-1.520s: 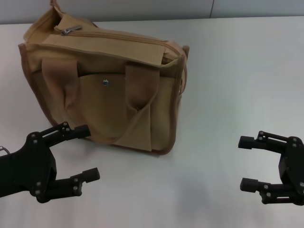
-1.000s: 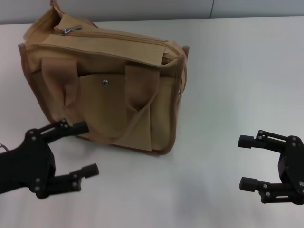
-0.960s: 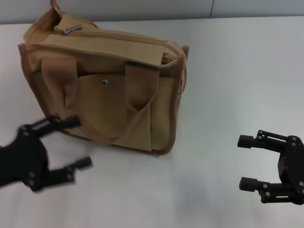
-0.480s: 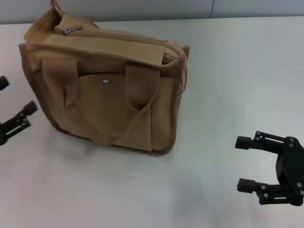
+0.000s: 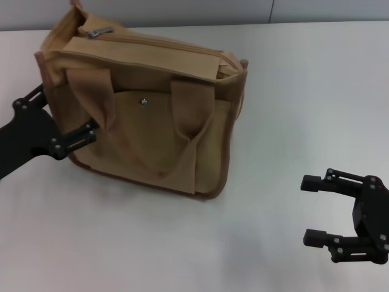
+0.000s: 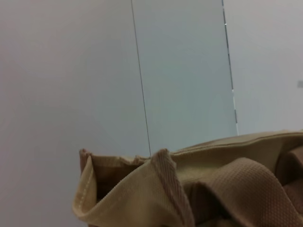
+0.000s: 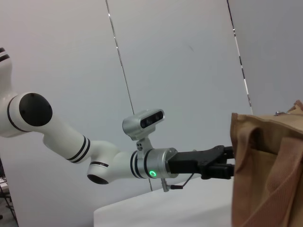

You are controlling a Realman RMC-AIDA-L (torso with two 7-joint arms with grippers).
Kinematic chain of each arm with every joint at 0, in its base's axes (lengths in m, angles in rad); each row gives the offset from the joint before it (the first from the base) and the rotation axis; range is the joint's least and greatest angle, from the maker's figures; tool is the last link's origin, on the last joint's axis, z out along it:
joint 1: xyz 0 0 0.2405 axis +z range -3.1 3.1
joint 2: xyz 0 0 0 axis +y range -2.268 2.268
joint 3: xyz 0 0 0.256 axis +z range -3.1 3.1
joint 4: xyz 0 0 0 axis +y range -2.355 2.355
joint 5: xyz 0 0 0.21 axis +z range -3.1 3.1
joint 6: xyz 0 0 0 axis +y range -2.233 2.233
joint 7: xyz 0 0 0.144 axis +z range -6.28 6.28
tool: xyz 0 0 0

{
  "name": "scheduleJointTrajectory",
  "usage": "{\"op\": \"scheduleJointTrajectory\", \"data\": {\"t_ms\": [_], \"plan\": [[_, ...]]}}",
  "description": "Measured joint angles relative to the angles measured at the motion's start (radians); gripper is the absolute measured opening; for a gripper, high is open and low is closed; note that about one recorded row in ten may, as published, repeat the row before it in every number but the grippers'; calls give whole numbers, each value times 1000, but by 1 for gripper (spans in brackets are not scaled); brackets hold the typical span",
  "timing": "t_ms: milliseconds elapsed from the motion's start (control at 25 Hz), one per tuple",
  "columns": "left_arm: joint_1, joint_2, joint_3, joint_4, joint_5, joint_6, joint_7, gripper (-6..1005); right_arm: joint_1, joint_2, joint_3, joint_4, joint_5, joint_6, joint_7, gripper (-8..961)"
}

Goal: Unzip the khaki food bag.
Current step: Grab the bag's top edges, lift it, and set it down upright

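Observation:
The khaki food bag stands upright at the table's back left, its front pocket and snap facing me. Its zipper runs along the top, with the silver pull at the bag's left end. My left gripper is open at the bag's left end, one finger behind the left edge and one finger against the front face. The right wrist view shows it reaching the bag. The left wrist view shows the bag's top corner. My right gripper is open and empty at the front right.
The white table stretches to the right of the bag and in front of it. A grey wall runs along the table's back edge. My left arm shows in the right wrist view.
My left gripper has swung from the front left out to the left and down to the bag's left end. The bag has shifted a little to the right. The right gripper has barely moved.

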Motion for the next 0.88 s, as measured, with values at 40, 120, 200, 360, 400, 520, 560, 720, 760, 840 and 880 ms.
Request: {"op": "scheduleJointTrajectory", "data": {"t_ms": [40,120,200,360,400,520,560,720,760,840,880], "plan": [[-3,-5,-1,-1,-2,-10,1,769,-1,0,0,0,0,0,0,838],[-7,-17,-6,-4,-8,-27,13,745,-2,0,0,0,0,0,0,838],[-12,-20,-6,-14,-9,-28,21,722,-2,0,1,0,0,0,0,838],[-19,-23,-3,-22,-10,-30,32,658,-2,0,1,1,0,0,0,837],[-19,-23,-3,-22,-10,-30,33,629,-2,0,1,2,0,0,-1,837],[-20,-23,-9,-23,-16,-30,42,541,-2,0,1,2,1,0,-1,837],[-20,-24,-10,-24,-20,-31,47,536,-2,0,1,2,1,0,0,837],[-22,-25,-10,-38,-44,-33,63,517,-3,0,3,2,1,0,0,836],[-22,-26,-9,-39,-50,-33,64,513,-3,0,4,2,1,0,-1,836],[-23,-26,-8,-43,-57,-34,68,503,-3,0,4,3,2,-1,-1,836],[-25,-26,-8,-47,-60,-33,73,498,-3,0,4,4,2,-2,-1,836]]}}
